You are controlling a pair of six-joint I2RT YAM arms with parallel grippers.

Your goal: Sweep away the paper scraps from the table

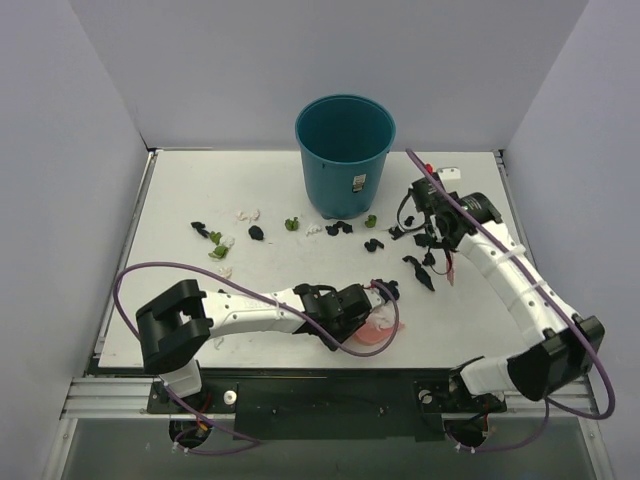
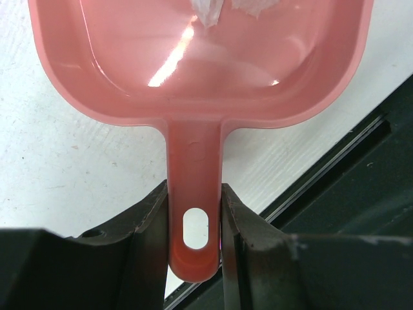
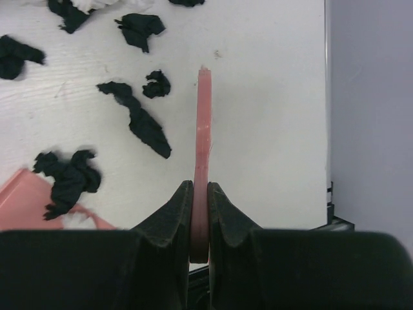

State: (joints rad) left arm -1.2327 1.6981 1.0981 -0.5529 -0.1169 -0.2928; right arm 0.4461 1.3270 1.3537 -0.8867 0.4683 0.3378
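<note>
Our left pincer (image 2: pixel 195 213) clamps the handle of the pink dustpan (image 2: pixel 193 77), its pan flat on the worktop (image 1: pixel 200 190) near 6 o'clock, we judge so the paper scraps (image 1: pixel 340 228) slide in; a few white ones lie inside. Our right pincer (image 3: pixel 200 194) pinches the pink brush (image 3: pixel 204 116), ready to sweep. The rest lie strewn from 9 to 3 o'clock before the teal bin (image 1: pixel 345 150), where we see none.

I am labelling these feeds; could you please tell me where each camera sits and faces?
Top external: above and behind, looking down on the table; left arm, right arm show.
Left wrist: looks along left pincer gripping the dustpan.
Right wrist: looks past right pincer gripping pink brush toward paper scraps.
Shared: dustpan, top and left wrist.
</note>
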